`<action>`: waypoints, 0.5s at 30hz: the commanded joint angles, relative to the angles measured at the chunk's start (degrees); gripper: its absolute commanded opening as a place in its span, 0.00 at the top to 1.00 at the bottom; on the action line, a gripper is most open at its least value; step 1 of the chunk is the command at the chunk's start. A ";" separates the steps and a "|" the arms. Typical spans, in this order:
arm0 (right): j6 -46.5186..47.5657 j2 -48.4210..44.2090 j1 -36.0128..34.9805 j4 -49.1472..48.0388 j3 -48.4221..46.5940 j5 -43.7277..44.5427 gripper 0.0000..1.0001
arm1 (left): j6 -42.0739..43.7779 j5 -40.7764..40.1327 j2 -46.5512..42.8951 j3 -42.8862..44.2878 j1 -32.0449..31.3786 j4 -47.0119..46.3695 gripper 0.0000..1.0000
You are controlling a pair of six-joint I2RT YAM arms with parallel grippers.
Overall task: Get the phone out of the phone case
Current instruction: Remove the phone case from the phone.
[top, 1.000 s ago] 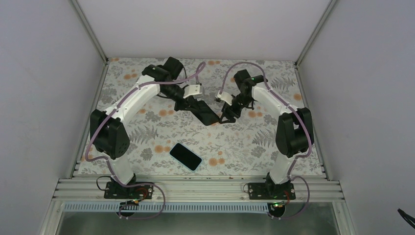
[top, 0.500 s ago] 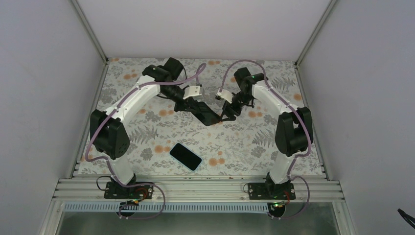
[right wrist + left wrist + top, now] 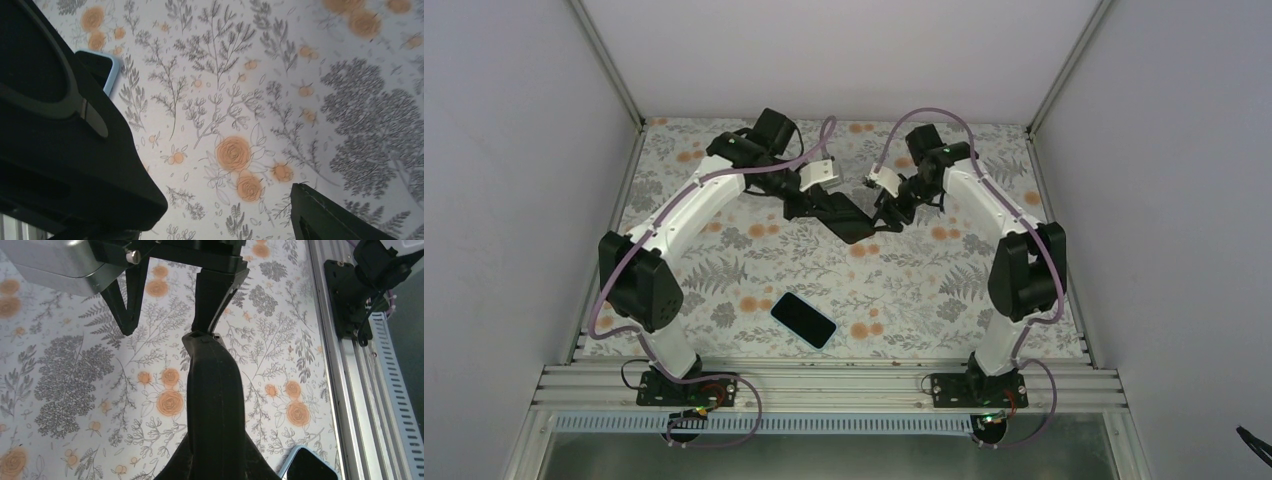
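Note:
The phone, dark-screened with a light blue rim, lies flat on the floral table near the front; it also shows in the left wrist view and the right wrist view. My left gripper is shut on the empty black phone case and holds it above the table at mid-back. In the left wrist view the case runs from my left gripper to the right gripper's fingers. My right gripper is open, one finger at the case's far end. The case fills the lower left of the right wrist view.
The table is covered with a floral cloth. An aluminium rail with both arm bases runs along the near edge. Grey walls close in the left, right and back sides.
Both grippers and the black case have moved a little toward the back of the table. The phone has not moved.

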State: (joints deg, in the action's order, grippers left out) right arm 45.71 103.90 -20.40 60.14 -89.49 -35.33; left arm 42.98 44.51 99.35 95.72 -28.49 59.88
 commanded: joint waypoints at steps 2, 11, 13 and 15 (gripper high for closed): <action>-4.99 -4.18 -2.80 -10.99 -2.92 -13.10 0.27 | -4.19 10.20 0.68 4.01 -2.85 -7.10 0.98; 11.22 3.99 -3.93 13.51 -14.80 -32.46 0.28 | -14.86 -6.14 -4.73 -4.74 0.30 -34.24 0.98; 12.29 3.66 -4.86 13.60 -13.13 -33.09 0.31 | -17.96 -6.22 -4.79 -4.98 2.70 -39.38 0.98; 12.26 3.61 -6.49 13.60 -12.18 -33.12 0.34 | -20.02 -8.96 -5.01 -5.10 3.64 -43.53 0.98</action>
State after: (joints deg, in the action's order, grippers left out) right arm 57.01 107.74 -19.79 64.49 -102.06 -47.05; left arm 30.83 42.17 94.00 89.91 -27.03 46.72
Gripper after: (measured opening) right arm 0.686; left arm 0.106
